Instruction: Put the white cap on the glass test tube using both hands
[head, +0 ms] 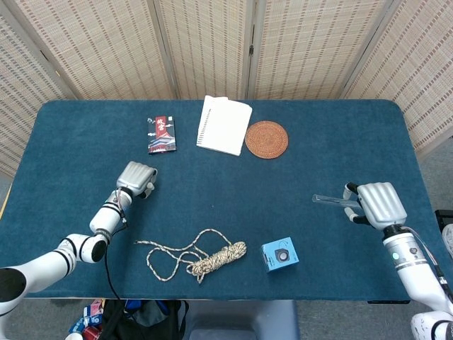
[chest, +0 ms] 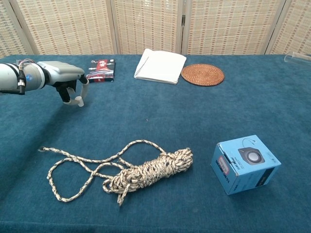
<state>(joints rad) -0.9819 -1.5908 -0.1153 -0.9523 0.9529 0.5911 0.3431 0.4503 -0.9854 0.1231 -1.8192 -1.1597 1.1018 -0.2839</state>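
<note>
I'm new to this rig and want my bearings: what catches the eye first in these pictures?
The two hands, far apart: the left hand on the left holds a white cap, and the right hand at the right edge holds a glass tube level. Between them near the front lie a coiled rope and a blue box.

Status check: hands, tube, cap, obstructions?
Left hand holds white cap. Right hand holds glass test tube. Hands far apart, uncapped. Nothing between them.
</note>
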